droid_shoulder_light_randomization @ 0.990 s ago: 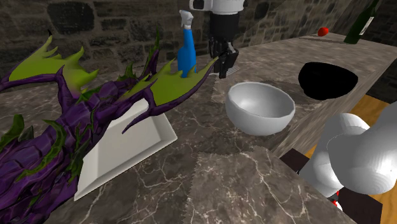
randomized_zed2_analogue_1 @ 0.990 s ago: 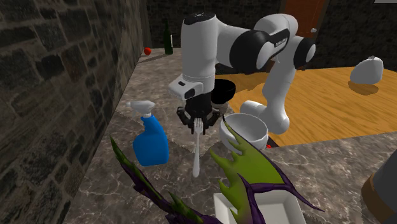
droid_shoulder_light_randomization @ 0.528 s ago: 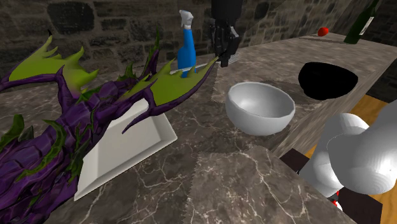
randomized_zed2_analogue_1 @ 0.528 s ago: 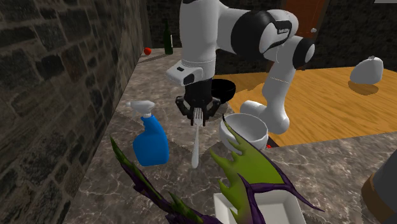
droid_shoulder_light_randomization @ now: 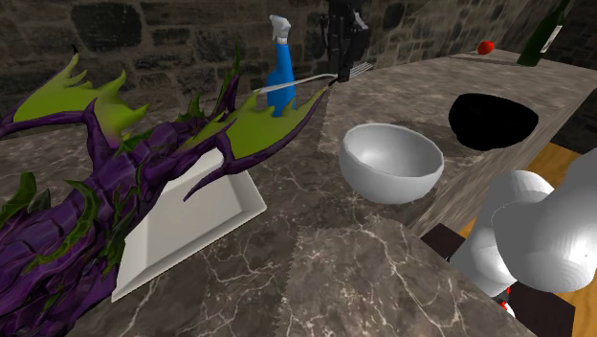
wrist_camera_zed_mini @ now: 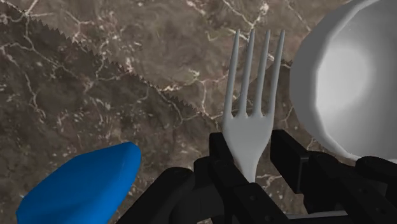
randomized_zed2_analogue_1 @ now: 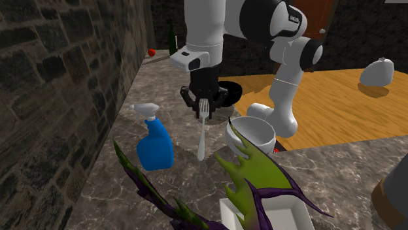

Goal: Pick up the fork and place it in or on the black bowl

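Observation:
A grey fork [randomized_zed2_analogue_1: 202, 138] hangs off the marble counter with my gripper [randomized_zed2_analogue_1: 204, 106] shut on its neck, roughly level, tines and handle pointing out to opposite sides. In the shoulder view the gripper [droid_shoulder_light_randomization: 342, 59] is high at the back, and the fork's handle [droid_shoulder_light_randomization: 298, 82] sticks out toward the blue spray bottle. In the wrist view the tines [wrist_camera_zed_mini: 252, 89] rise from between the two fingers [wrist_camera_zed_mini: 220, 153]. The black bowl [droid_shoulder_light_randomization: 492, 121] rests on the counter to the shoulder view's right, past the grey bowl; it shows just behind the gripper as a dark rim [randomized_zed2_analogue_1: 230, 91].
A grey bowl [droid_shoulder_light_randomization: 391, 161] stands between the gripper and the counter's near edge. A blue spray bottle [droid_shoulder_light_randomization: 280, 75] stands beside the fork. A purple and green spiky figure [droid_shoulder_light_randomization: 115, 182] overhangs a white tray [droid_shoulder_light_randomization: 191, 225]. A dark bottle [droid_shoulder_light_randomization: 541, 33] and a red fruit [droid_shoulder_light_randomization: 486, 46] sit far back.
The gripper has risen with the fork clasped in it, and the handle's end now hangs higher above the counter. Nothing else has moved.

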You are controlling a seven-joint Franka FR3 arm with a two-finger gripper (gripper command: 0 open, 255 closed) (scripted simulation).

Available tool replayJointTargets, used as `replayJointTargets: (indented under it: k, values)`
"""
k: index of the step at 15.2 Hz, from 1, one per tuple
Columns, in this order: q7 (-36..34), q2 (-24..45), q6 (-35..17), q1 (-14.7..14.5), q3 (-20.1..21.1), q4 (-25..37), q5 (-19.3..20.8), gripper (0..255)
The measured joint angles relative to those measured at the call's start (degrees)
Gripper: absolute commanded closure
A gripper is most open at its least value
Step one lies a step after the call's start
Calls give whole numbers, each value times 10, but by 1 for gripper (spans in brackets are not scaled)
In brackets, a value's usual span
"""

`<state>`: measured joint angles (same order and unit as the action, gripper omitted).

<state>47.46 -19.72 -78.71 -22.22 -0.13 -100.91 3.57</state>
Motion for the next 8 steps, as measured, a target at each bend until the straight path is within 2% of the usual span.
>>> replayJointTargets:
  k: [8]
  values:
    - [64,-129,25,20,-44,-99,28,255]
